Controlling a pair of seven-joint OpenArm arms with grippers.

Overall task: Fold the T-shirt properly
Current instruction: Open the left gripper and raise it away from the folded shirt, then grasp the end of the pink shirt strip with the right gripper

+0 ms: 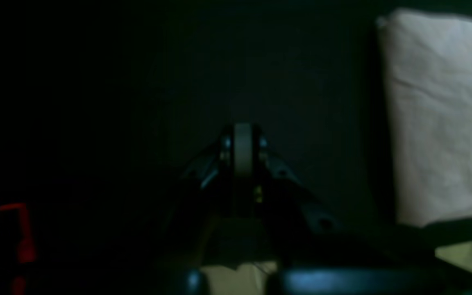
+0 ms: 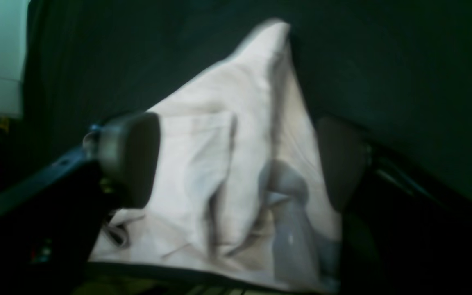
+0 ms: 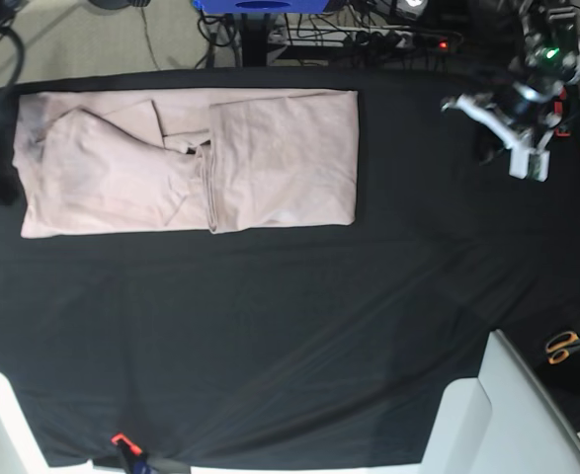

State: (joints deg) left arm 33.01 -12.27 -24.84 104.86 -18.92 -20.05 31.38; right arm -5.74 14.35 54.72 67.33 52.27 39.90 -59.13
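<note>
Black table covering (image 3: pixel 270 336) spans the bench; the T-shirt (image 3: pixel 186 158) lies flat on it toward the far edge, partly folded into a long band with one panel doubled over. Judged light, limp and prone to creasing, best pinched at a corner or hem through both layers. Right gripper (image 2: pixel 236 159) stands spread over the T-shirt, grasping nothing; left gripper (image 1: pixel 243 149) is clenched and empty, well apart from the T-shirt.

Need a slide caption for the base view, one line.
Overhead view: pale pink T-shirt lying partly folded on the black table covering, scissors off to the side.
</note>
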